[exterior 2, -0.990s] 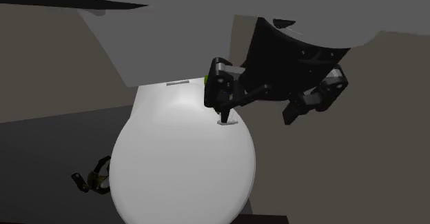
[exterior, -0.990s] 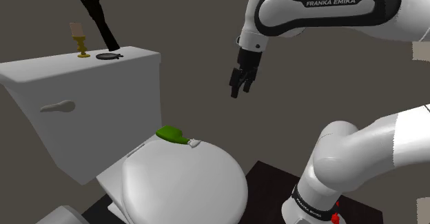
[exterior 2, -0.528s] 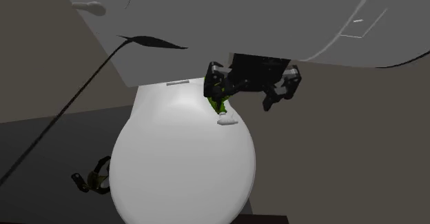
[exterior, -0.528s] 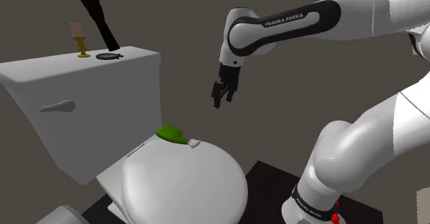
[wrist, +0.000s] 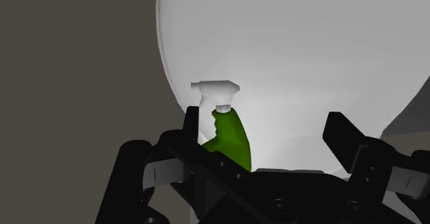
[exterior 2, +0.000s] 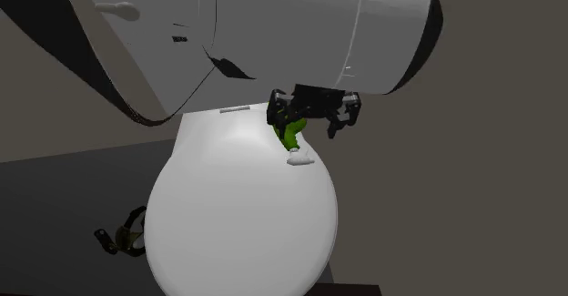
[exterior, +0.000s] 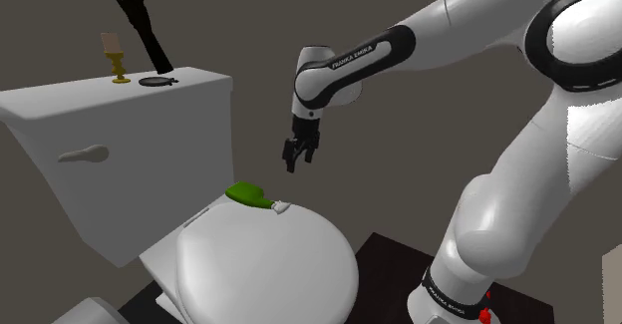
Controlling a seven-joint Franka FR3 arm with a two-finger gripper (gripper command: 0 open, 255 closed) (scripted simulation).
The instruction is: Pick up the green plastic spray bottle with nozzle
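Note:
The green spray bottle (exterior: 248,193) with a white nozzle (exterior: 280,207) lies on its side at the back of the white toilet lid (exterior: 269,272), close to the tank. My gripper (exterior: 295,161) hangs in the air above and a little to the shoulder view's right of the bottle, apart from it. In the wrist view the bottle (wrist: 231,138) lies just beyond the fingers, nearer one finger (wrist: 190,125), and the gripper (wrist: 264,118) is open with nothing between its fingers. From the second exterior view the gripper (exterior 2: 309,125) sits over the bottle (exterior 2: 291,138).
The white toilet tank (exterior: 120,143) with a flush handle (exterior: 85,155) rises behind the bottle. On its top stand a golden candlestick (exterior: 120,68) and a small black dish (exterior: 156,81); a black rod (exterior: 135,18) leans above. A dark object (exterior 2: 123,235) lies on the floor beside the bowl.
The gripper has travelled to the shoulder view's left and downward, closing in above the bottle. The arm has stretched out. The bottle has not moved.

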